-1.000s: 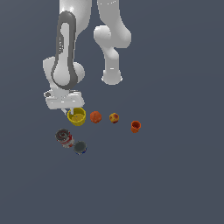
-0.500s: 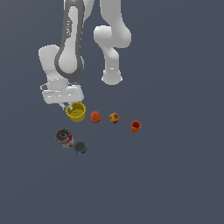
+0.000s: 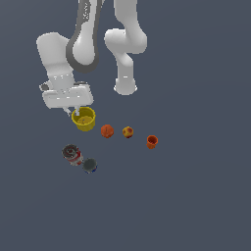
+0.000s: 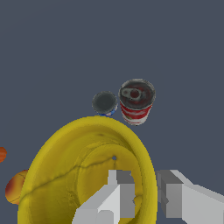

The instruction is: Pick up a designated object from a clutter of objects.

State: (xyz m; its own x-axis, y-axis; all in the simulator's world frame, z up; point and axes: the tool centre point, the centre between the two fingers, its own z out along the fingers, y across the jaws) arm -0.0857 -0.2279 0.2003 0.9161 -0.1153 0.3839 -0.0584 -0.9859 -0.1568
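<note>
The bright yellow cup (image 3: pixel 84 119) hangs under my gripper (image 3: pixel 73 112) at the exterior view's left. The wrist view shows one finger (image 4: pixel 120 192) inside the yellow cup (image 4: pixel 83 175) and the other finger (image 4: pixel 173 197) outside it, so the gripper (image 4: pixel 146 197) is shut on the cup's rim wall. The cup sits tilted in the grip. The rest of the clutter lies below and to the right of it: an orange ball (image 3: pixel 107 131), a yellow-red ball (image 3: pixel 127 132) and a small orange cup (image 3: pixel 152 141).
A red-white can (image 3: pixel 72 154) and a dark blue can (image 3: pixel 89 165) stand upright side by side in front of the cup, also seen as red-white can (image 4: pixel 136 101) and blue can (image 4: pixel 105 103). The arm's white base (image 3: pixel 125 88) stands behind the row.
The arm has risen, and the yellow cup has moved up in the exterior view with the gripper. The balls, the cans and the orange cup have stayed in place.
</note>
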